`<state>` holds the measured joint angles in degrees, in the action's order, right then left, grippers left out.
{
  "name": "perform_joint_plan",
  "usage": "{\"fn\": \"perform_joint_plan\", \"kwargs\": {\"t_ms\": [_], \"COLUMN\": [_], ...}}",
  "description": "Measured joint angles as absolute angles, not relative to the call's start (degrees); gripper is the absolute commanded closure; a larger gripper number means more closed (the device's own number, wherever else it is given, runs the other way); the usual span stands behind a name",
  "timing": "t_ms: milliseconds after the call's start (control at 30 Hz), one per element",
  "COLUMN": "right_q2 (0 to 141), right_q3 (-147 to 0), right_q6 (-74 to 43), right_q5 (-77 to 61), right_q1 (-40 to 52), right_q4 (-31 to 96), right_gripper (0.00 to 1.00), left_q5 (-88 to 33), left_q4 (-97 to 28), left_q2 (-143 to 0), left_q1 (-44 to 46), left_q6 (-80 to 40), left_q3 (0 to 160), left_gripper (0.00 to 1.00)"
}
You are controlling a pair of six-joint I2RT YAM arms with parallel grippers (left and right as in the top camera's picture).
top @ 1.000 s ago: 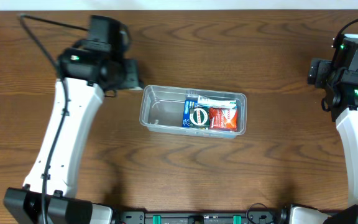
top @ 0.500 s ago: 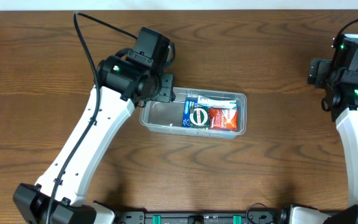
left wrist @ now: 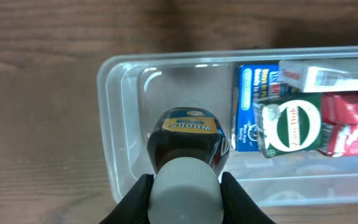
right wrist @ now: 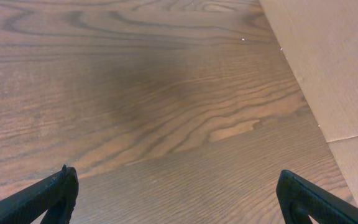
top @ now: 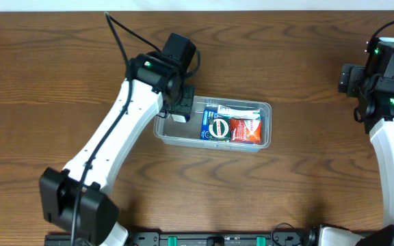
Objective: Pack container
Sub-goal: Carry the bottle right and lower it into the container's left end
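Lowering the bottle (left wrist: 189, 140) straight down into the container's (left wrist: 114, 93) bare end looked like the step in hand, and doing it well seemed to depend mostly on keeping it upright. The left gripper (left wrist: 185, 199) was clamped on the bottle's white cap, one finger on each side, so the dark body with its yellow and blue label hung below, over the container's empty floor. Inside the container, the other end was already filled: a blue packet (left wrist: 248, 93) lay nearest the bottle, a green and white packet (left wrist: 294, 124) overlapped it, a red packet (left wrist: 353, 124) sat beyond that, and a white box (left wrist: 328, 74) rested along the container's back wall. The gap between the bottle and the blue packet was small, so any drift toward that end of the container would likely have caught the packet's edge. Centring the bottle between the container's end wall and the blue packet, then descending until the base met the floor before letting go, seemed the safest course, since a tall bottle dropped early could topple. Whether the base touched the floor could not be told. The right gripper (right wrist: 179, 193) stood wide apart and empty over the bare table (right wrist: 135, 93), well away from the container.
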<state>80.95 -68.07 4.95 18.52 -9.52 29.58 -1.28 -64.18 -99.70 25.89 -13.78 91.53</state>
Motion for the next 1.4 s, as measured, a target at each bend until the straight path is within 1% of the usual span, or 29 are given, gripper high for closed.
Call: {"fn": "perform_joint_plan", "kwargs": {"t_ms": [300,700,933,1167,1300,1400], "right_q2": [80.95,80.95,80.95,80.95,80.95,80.95], "right_q3": [-68.07,-68.07,-68.07,-68.07,-68.07,-68.07], "right_q6": [4.95,4.95,4.95,4.95,4.95,4.95], "right_q5": [18.50,18.50,18.50,18.50,18.52,18.50], "right_q1": [-9.52,-9.52,-9.52,-9.52,-9.52,-9.52], "right_q4": [29.61,29.61,29.61,29.58,29.58,29.61], "right_gripper": [0.01,0.01,0.01,0.01,0.01,0.01], "left_q5": [-1.28,-1.28,-1.30,-1.28,-1.30,-1.28], "left_q4": [-63.86,-60.64,-56.75,-55.86,-54.78,-54.81], "left_q2": [-102.32,-103.00,-103.02,-103.09,-103.13,-103.13], "left_q1": [25.89,26.22,27.99,28.18,28.18,28.18], "left_q6": [-16.93,-17.80,-17.82,-17.82,-17.82,-17.72], "left_q3": [89.06,88.64,84.99,82.70,82.04,81.89], "left_gripper": [0.76,0.76,0.76,0.76,0.74,0.61]}}
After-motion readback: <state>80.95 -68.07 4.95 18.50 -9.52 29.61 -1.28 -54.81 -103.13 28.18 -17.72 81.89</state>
